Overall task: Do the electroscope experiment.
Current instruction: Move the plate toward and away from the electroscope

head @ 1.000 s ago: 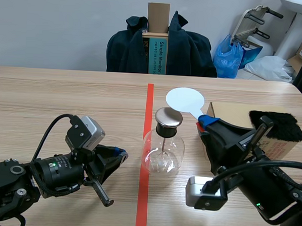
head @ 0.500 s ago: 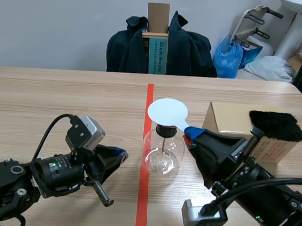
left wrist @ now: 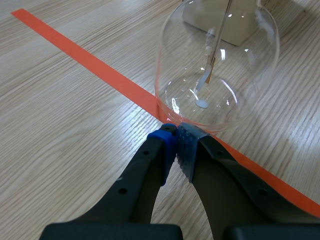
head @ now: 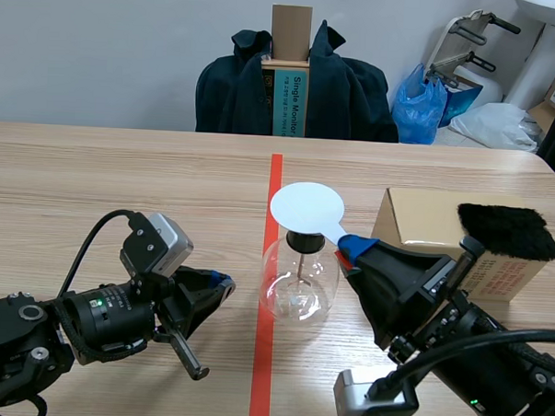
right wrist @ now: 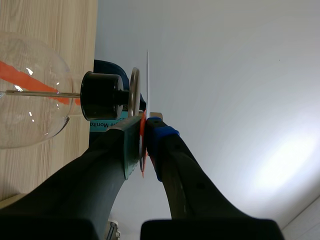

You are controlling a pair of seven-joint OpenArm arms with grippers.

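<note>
Glass flask of the electroscope (head: 298,283) is standing upright on the table (head: 122,183), right beside the orange tape line and pretty much between my two arms. What matters for the next bit is up top. My right tool (head: 349,248) is clenched on the handle of the white disc (head: 306,207) and holds it flat straight over the flask's neck. The disc's face is square to the upright rod, so it blocks the top from the scene camera. From the right wrist camera the disc is edge-on, just past the metal cap (right wrist: 135,92) that sits on the black stopper (right wrist: 100,96). It looks like there's a sliver of a gap, but I honestly can't tell if they're touching. So the right arm is clearly the one in position, and my guess is the move left is a short straight drop along the rod's line, nothing sideways. My left tool (left wrist: 176,145) is pinched closed on nothing. It lies low on the table with its pads a little to the left of the glass, short of the tape. It isn't touching the glass. Off to the right there's a cardboard box (head: 424,219) with a lump of black fur (head: 509,232) on it, well apart from the flask.
</note>
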